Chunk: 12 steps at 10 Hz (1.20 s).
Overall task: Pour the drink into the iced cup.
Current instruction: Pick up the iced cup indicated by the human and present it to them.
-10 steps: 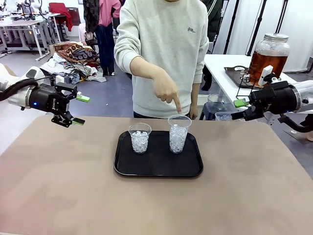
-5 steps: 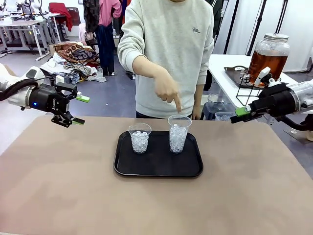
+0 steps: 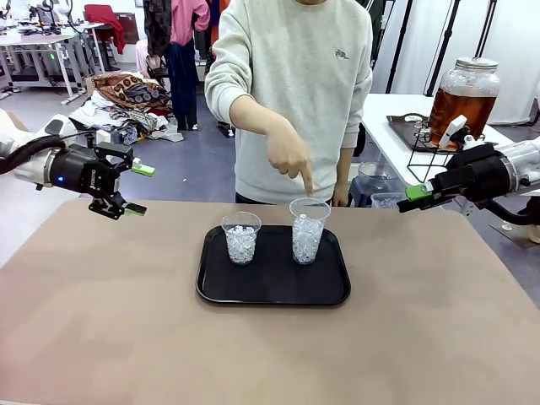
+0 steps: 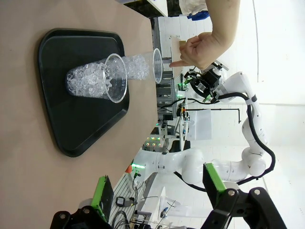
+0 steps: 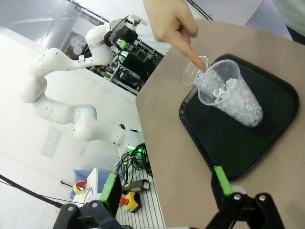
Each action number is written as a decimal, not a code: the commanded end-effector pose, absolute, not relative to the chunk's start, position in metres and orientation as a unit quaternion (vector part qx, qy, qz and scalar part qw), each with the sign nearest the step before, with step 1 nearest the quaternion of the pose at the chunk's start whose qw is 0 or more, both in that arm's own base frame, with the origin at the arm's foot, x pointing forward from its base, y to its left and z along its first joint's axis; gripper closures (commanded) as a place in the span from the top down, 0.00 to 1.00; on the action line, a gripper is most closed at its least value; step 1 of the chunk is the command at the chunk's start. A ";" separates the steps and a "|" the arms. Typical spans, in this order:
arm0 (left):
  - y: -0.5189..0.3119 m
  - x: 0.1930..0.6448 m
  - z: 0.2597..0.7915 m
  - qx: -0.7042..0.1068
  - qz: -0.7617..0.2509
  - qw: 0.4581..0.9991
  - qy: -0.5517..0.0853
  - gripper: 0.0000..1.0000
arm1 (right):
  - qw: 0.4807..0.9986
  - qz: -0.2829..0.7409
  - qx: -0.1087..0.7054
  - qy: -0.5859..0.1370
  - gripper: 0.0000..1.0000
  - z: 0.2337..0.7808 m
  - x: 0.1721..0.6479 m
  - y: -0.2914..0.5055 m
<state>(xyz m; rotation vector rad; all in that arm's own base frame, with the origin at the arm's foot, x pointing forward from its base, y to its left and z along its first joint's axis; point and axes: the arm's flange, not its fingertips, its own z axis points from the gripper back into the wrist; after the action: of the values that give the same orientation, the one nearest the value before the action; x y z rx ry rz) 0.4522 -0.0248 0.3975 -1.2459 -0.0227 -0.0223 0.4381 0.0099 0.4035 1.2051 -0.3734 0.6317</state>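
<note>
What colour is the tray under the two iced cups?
Black, plain and unpatterned; the tray shows best in the front view.

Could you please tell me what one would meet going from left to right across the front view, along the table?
Left gripper → shorter cup of ice → taller cup of ice → right gripper.

No legible text, number or brand in any view; the print-like marks, tiny lettering on the left gripper and a small dark emblem [image 3: 341,54] on the chest of the person's grey sweatshirt [image 3: 287,84], beyond the far edge of the table [image 3: 439,321], are too small to read.
</note>
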 end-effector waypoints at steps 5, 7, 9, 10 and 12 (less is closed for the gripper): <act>-0.025 0.453 0.398 -0.585 -0.007 0.811 -0.008 1.00 | 0.655 0.469 0.500 -0.318 1.00 0.354 0.476 0.034; -0.025 0.453 0.398 -0.585 -0.007 0.811 -0.008 1.00 | 0.646 0.507 0.444 -0.357 1.00 0.341 0.483 0.043; -0.025 0.453 0.398 -0.585 -0.007 0.811 -0.008 1.00 | 0.646 0.508 0.426 -0.378 1.00 0.340 0.488 0.048; -0.025 0.453 0.398 -0.585 -0.007 0.811 -0.008 1.00 | 0.647 0.501 0.433 -0.380 1.00 0.339 0.488 0.047; -0.025 0.453 0.398 -0.585 -0.007 0.811 -0.008 1.00 | 0.650 0.511 0.436 -0.356 1.00 0.341 0.486 0.039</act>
<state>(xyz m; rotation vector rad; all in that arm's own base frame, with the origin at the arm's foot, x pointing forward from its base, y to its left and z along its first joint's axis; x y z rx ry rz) 0.4522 -0.0248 0.3972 -1.2459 -0.0222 -0.0218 0.4869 0.0404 0.3405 0.9854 -0.8182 1.1524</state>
